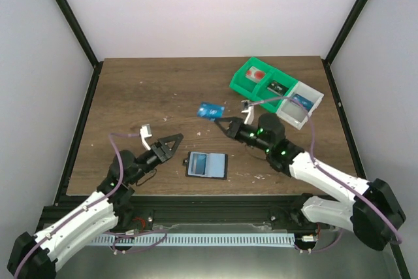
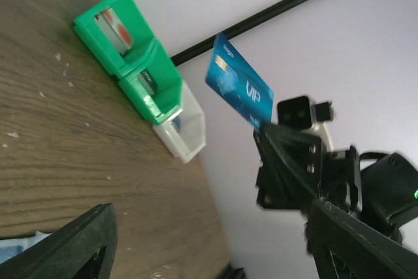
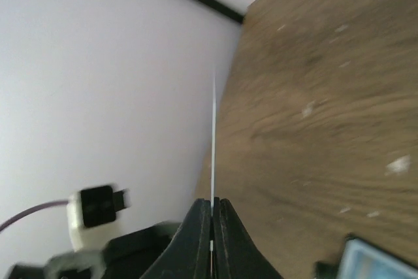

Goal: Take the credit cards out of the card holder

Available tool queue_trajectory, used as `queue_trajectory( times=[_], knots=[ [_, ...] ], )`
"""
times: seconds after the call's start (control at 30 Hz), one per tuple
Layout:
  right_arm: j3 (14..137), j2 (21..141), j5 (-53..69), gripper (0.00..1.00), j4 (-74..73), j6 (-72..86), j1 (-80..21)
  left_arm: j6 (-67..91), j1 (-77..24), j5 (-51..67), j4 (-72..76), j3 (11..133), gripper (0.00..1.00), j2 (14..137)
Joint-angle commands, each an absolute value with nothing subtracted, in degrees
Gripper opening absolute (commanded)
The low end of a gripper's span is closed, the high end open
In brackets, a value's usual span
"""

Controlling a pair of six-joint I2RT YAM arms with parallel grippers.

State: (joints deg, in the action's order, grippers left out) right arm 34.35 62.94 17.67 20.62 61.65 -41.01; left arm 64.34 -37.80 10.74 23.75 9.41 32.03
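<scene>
Seen from overhead, my right gripper (image 1: 220,121) sits just right of the frame's centre, jaws pinched tight on the lower edge of a blue card (image 1: 211,110). The card is lifted clear of the brown wooden table (image 1: 144,96) and leans toward the upper left. In the right wrist view it shows edge-on as a thin pale line rising from between my closed fingers (image 3: 199,236) at bottom centre, with no gap on either side. The left wrist view catches the same card face-on at upper centre, blue with white lettering, gripped at its bottom corner. The card holder (image 1: 207,164) lies flat on the table at lower centre of the overhead frame, pale blue-grey face up inside a black border. It is close to the table's near edge, below the raised card in the frame, and nothing touches it. My left gripper (image 1: 175,146) sits just left of the holder and apart from it, jaws spread wide and holding nothing, its two dark fingers filling the bottom corners of the left wrist view. At the upper right of the overhead frame a green tray (image 1: 240,86) stands near the table's far corner, with a white tray (image 1: 292,117) pressed against its right end. Flat cards lie in their compartments: one red and white, one black, one dark blue.
</scene>
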Motion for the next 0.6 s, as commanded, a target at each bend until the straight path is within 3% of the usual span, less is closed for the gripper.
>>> queue_trajectory(
  times=[0.0,0.3,0.57],
  knots=[
    [39.9,61.6,18.2,0.00,4.8,51.2,-32.0,50.0,-37.7,11.0,9.6,17.7,0.84,35.4],
    [46.1,63.5,17.6,0.00,-8.2,42.7,-11.8,33.8,-37.7,16.3,-5.2,28.4,1.00,43.1],
    [51.2,65.1,14.1,0.00,-19.1,38.5,1.9,33.8,-37.7,17.5,-7.6,28.3,1.00,42.1]
  ],
)
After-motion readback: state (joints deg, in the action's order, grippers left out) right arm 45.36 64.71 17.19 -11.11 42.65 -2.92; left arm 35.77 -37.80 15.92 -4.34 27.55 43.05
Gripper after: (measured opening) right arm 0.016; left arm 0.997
